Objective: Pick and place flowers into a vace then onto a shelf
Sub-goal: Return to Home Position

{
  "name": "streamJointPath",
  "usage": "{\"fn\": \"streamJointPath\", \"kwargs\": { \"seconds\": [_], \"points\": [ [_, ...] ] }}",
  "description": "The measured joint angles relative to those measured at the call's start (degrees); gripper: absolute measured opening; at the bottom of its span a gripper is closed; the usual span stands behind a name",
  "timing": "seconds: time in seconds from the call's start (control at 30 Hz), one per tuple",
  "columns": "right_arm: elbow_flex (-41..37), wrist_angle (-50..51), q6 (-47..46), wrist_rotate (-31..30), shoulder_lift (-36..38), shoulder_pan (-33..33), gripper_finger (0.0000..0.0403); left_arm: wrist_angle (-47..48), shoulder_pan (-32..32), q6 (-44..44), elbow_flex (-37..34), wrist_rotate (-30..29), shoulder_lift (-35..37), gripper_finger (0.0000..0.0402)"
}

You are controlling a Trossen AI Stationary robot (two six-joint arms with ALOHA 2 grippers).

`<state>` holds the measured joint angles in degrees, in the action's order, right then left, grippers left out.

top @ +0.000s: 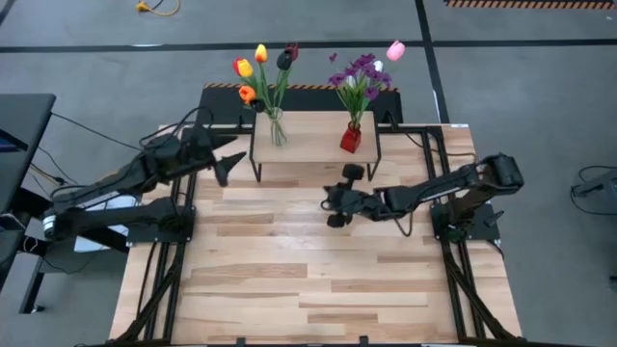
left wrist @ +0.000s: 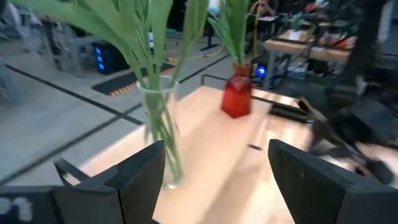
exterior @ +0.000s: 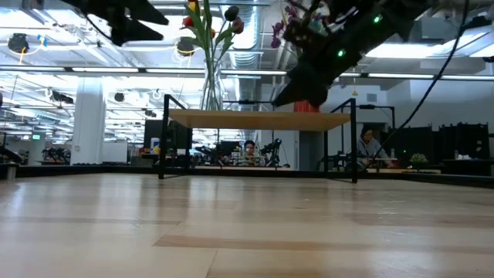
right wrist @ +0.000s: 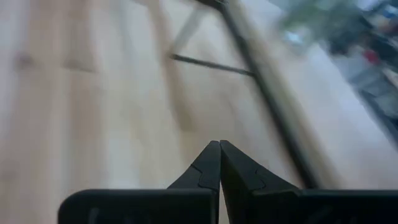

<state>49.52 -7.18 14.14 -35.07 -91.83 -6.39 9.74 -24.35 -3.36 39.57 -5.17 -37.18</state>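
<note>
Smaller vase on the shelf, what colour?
The smaller vase is red, clearest in the left wrist view.

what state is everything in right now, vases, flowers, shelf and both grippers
clear vase: upright on the shelf, holding tulips
red vase: upright on the shelf, holding a purple sprig and a pink tulip
shelf: standing on the table, both vases on top
left gripper: open, empty, by the shelf's clear-vase end
right gripper: shut, empty, above the table in front of the shelf
</note>
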Motion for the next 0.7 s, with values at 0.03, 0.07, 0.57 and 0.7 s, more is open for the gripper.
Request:
{"fn": "streamJointPath", "kwargs": {
  "seconds": [0.03,0.07,0.57,0.7],
  "points": [
    [-0.02,2.23,-0.98,-1.72,1.54,0.02,0.0000,1.60,0.67,-1.41,0.00,0.03,1.43,0.0276],
    [-0.02,3.70,-3.17,-3.08,2.93,0.04,0.0000,3.46,1.32,-2.79,0.00,0.02,2.67,0.0276],
    [-1.03,6.65,-9.14,51.79,26.54,-1.36,0.0000,-15.14,10.57,-4.72,-17.97,25.98,14.85,0.0276],
    [-5.29,6.62,-11.46,58.74,34.08,-0.22,0.0000,-26.24,11.72,-5.35,-26.89,30.22,20.38,0.0276]
  ]
}}
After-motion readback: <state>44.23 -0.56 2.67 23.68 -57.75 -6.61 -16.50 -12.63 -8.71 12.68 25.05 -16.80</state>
